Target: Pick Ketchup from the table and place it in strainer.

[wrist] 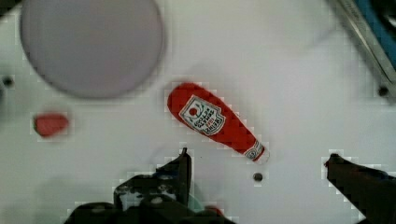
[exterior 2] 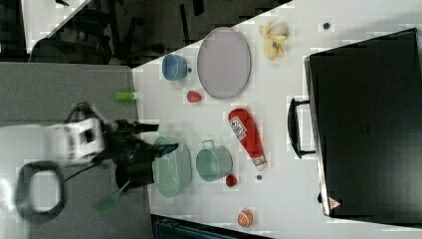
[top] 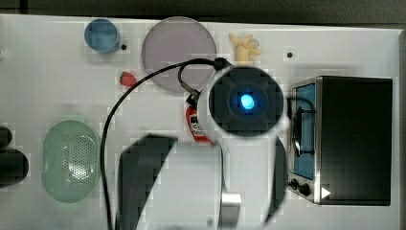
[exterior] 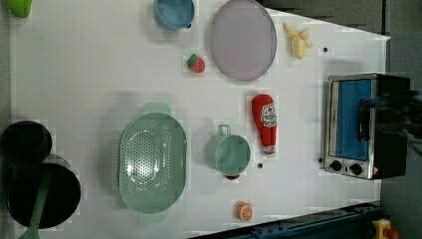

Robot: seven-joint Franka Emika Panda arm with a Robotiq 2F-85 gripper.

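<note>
ketchup point(exterior: 264, 124): red, white label | strainer point(exterior: 152, 162): pale green, perforated | plate point(exterior: 242, 39): lilac

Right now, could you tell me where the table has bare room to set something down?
In the left view, the widest bare patch lies left of the blue bowl and strawberry, above the strainer. A smaller one sits between ketchup and toaster oven. It is crowded around the mug.
</note>
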